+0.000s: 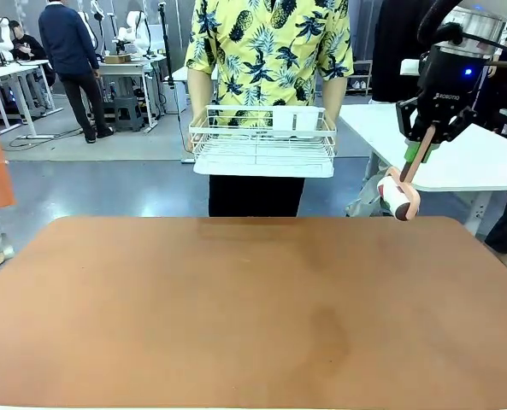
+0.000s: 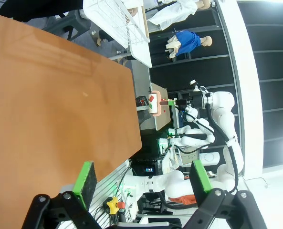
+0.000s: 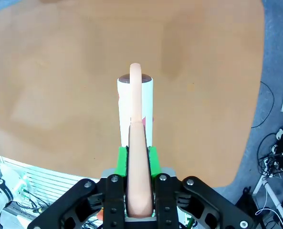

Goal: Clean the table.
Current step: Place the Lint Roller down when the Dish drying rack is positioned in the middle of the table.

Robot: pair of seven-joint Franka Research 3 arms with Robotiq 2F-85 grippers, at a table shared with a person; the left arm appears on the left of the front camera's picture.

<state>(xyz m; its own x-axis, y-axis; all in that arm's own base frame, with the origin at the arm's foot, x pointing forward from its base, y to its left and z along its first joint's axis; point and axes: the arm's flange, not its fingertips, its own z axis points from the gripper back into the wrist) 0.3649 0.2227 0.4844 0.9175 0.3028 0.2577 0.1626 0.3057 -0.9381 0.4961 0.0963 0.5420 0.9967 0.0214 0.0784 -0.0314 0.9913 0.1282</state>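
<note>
The table [image 1: 236, 307] has a bare reddish-brown top that spans the front view. My right gripper [image 1: 424, 141] hangs above the far right corner, shut on the pink handle of a lint roller [image 1: 398, 195] whose white roll points down, off the surface. In the right wrist view the gripper [image 3: 137, 155] clamps the handle between its green pads, with the lint roller [image 3: 131, 109] over the table [image 3: 60, 71]. My left gripper [image 2: 143, 183] is open and holds nothing, beside the table [image 2: 50, 95]; the lint roller [image 2: 155, 104] shows beyond the table's edge.
A person in a yellow patterned shirt stands at the far side holding a white wire rack [image 1: 263, 141] above the floor, clear of the table; the rack [image 2: 117, 19] also shows in the left wrist view. A white-topped table [image 1: 484, 158] stands behind my right arm.
</note>
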